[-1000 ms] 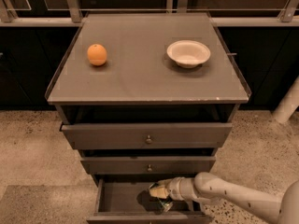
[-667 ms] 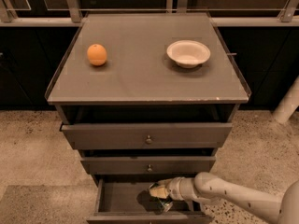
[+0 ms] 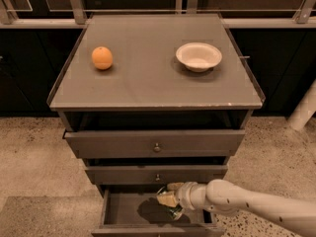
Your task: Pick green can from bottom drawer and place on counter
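Note:
The bottom drawer [image 3: 129, 210] is pulled open below the two knobbed drawers. My gripper [image 3: 169, 199] reaches into it from the right, near the drawer's middle right. It is shut on the green can [image 3: 174, 212], whose dark green and silvery body shows just under the tan fingers [image 3: 167, 198]. Most of the can is hidden by the gripper. A dark shadow lies on the drawer floor to its left. The counter [image 3: 148, 83] is the flat grey-brown top above.
An orange [image 3: 101, 58] sits at the counter's left and a white bowl [image 3: 198, 56] at its right. The top drawer [image 3: 155, 143] and the middle drawer [image 3: 157, 174] stick out slightly above the gripper. My white arm [image 3: 256, 206] enters from the lower right.
My gripper has moved up a little; the gripper stays in the bottom drawer at the can.

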Tool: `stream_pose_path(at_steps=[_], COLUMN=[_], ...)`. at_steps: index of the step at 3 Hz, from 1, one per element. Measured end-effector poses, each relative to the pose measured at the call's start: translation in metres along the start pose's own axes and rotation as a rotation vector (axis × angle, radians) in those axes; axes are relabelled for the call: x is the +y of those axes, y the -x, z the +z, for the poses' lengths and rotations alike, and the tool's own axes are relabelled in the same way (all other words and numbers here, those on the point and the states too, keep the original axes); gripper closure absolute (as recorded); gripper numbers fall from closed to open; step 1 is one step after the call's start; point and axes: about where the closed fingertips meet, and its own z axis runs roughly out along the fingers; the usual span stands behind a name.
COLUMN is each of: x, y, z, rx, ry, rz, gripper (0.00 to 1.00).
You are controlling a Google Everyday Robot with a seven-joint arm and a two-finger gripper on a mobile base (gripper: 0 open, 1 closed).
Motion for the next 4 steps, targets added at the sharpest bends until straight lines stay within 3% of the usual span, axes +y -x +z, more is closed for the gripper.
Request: stream_pose_path(at_steps=[1,2,3,4], x=[0.057,0.101,0.102,0.101], y=[0.032,0.08,0.114,0.113], z=[-0.04,-0.084,-0.109,-0.109], rx=[0.0,-0.01,-0.021,-0.021], ry=[-0.01,-0.029,-0.086,-0.087], rz=[-0.061,-0.143,-0.224,-0.224], gripper=[1.0,1.0,1.0,1.0])
